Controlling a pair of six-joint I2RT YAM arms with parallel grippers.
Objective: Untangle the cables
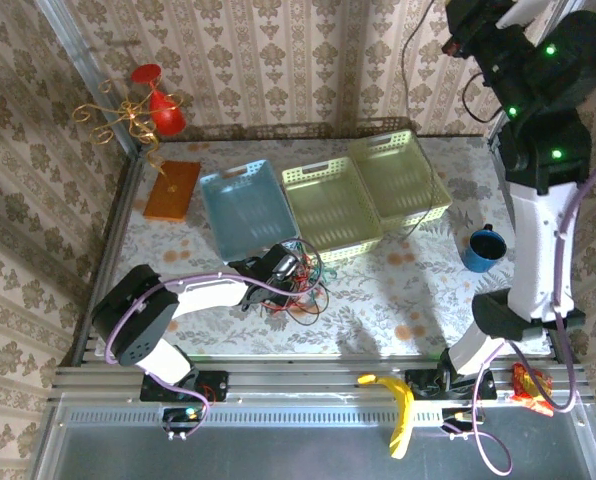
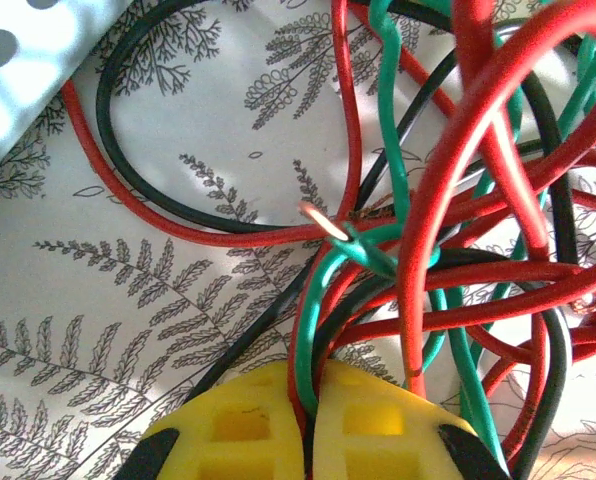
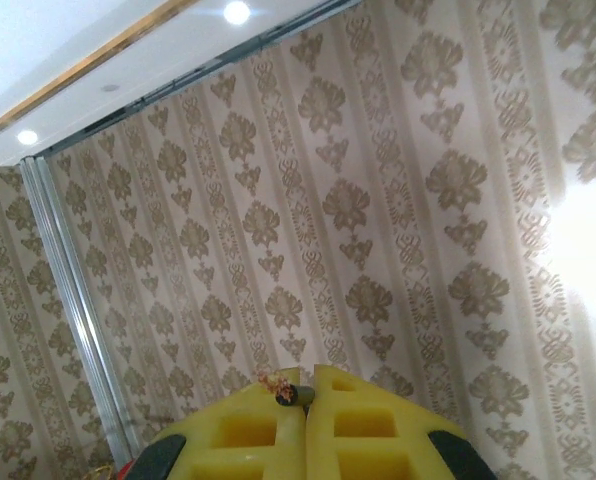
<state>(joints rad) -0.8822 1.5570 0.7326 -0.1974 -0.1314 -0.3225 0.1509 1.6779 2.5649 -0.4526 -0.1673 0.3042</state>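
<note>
left pincer (image 2: 311, 400) clamped green cable (image 2: 396, 170), red cable (image 2: 410, 300) at tangle's (image 1: 300, 280) 9 o'clock | right pincer (image 3: 306, 385) pinched black cable (image 3: 288, 396) | risk: two-strand pull might have cinched it

The right gripper (image 3: 306, 388) pointed up at a wall (image 3: 398, 200) papered in a beige damask pattern. Its 2 yellow fingers (image 3: 243, 432) met with no gap, and a short dark cable end (image 3: 288, 395) with frayed coppery strands sat at the seam between their tips. A grey metal post (image 3: 76, 300) ran up the wall's left side. 2 round ceiling lights (image 3: 237, 12) glowed above, and a bright glare patch (image 3: 588, 225) lay near the wall's right edge.
</note>
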